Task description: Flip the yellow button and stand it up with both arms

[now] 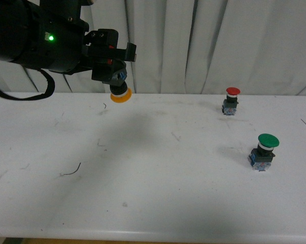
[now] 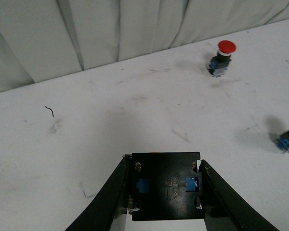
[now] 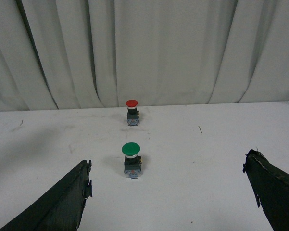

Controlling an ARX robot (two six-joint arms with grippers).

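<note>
Yellow-orange cap pointing down, the yellow button hangs pinched between the fingers of my left claw, up above the white table and well left of the red button. My right claw is spread wide, facing that red button.
</note>
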